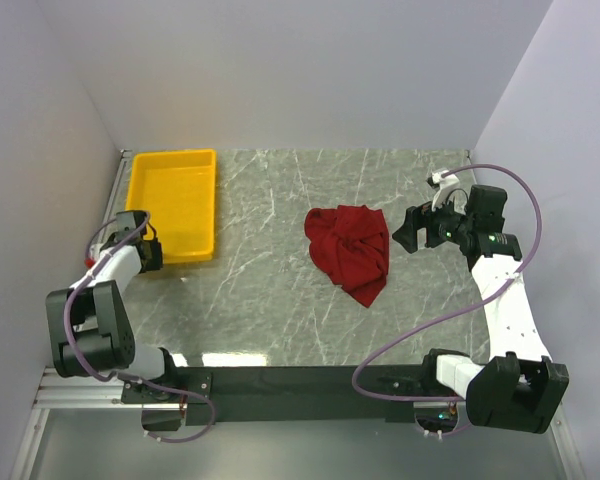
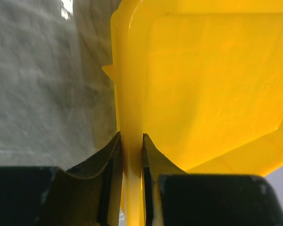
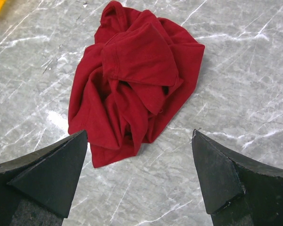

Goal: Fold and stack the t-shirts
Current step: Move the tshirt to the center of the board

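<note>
A soft red shirt [image 1: 350, 250] lies crumpled on our glossy grey-veined table [image 1: 270, 300], pale walls [image 1: 280, 70] around. Left claw [image 1: 152, 248] clamps the rim of the smooth yellow tray [image 1: 175, 205]; right claw [image 1: 400, 236] gapes beside the shirt

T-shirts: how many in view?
1. One crumpled dark red t-shirt lies on the table, right of centre, just ahead of the open right end effector. None in the yellow tray. Folds could hide more.

Soft matt cloth t-shirt [image 1: 352, 250], glossy plastic tray [image 1: 175, 200]

t-shirt [image 1: 350, 250] lies on the table [image 1: 270, 310], right of the tray [image 1: 173, 200].
</note>
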Robot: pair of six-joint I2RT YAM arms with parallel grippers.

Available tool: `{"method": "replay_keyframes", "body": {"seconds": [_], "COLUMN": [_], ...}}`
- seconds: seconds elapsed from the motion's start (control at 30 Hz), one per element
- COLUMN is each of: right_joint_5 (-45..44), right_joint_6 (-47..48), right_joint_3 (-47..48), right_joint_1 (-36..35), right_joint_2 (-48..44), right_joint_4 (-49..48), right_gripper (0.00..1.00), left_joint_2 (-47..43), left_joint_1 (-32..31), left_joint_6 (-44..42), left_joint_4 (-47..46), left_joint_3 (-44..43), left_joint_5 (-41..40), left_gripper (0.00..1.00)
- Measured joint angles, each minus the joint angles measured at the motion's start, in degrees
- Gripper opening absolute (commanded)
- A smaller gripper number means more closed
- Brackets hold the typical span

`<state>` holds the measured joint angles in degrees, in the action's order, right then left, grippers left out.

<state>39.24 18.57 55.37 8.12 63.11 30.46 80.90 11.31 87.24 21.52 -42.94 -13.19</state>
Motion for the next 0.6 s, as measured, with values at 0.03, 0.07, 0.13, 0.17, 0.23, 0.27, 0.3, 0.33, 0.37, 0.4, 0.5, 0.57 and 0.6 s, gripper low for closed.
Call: {"method": "replay_keyframes", "body": {"seconds": [0.03,0.07,0.13,0.17,0.23,0.27,0.3,0.33,0.37,0.4,0.5,0.57,0.6], "right_joint_5": [0.0,0.0,0.0,-0.02,-0.02,-0.04,-0.13,-0.17,-0.22,-0.22,-0.22,-0.22,-0.24], "right_joint_6": [0.02,0.11,0.24,0.37,0.48,0.61,0.68,0.79,0.85,0.9,1.16,1.53,1.81], "right_joint_3": [0.0,0.0,0.0,0.0,0.0,0.0,0.0,0.0,0.0,0.0,0.0,0.0,0.0], "right_joint_1": [0.0,0.0,0.0,0.0,0.0,0.0,0.0,0.0,0.0,0.0,0.0,0.0,0.0], "right_joint_2": [0.0,0.0,0.0,0.0,0.0,0.0,0.0,0.0,0.0,0.0,0.0,0.0,0.04], "right_joint_4": [0.0,0.02,0.02,0.02,0.02,0.02,0.02,0.02,0.04,0.02,0.02,0.04,0.07], "right_gripper": [0.97,0.97,0.97,0.97,0.97,0.97,0.97,0.97,0.97,0.97,0.97,0.97,0.97], "left_joint_2": [0.24,0.61,2.14,2.89,4.31,4.85,5.44,6.08,6.47,6.99,7.61,7.65,7.65], "left_joint_1": [0.72,1.36,2.47,2.95,3.85,4.26,4.72,5.09,5.27,5.44,5.77,6.01,6.16], "left_joint_6": [-0.24,-0.61,-1.6,-2.25,-3.56,-4.09,-4.9,-5.62,-6.16,-6.69,-8.2,-8.9,-9.33], "left_joint_4": [-0.17,-0.26,-0.31,-0.37,-0.55,-0.59,-0.57,-0.35,-0.02,0.48,1.05,2.01,2.64], "left_joint_3": [-0.11,-0.48,-1.86,-2.6,-3.98,-4.52,-5.11,-5.81,-6.38,-7.1,-7.74,-7.76,-7.82], "left_joint_5": [0.04,0.02,0.02,0.02,0.07,0.07,0.07,0.0,-0.13,-0.31,-1.16,-1.77,-2.14], "left_gripper": [0.01,0.01,0.02,0.03,0.06,0.09,0.15,0.21,0.22,0.26,0.44,0.54,0.63]}}
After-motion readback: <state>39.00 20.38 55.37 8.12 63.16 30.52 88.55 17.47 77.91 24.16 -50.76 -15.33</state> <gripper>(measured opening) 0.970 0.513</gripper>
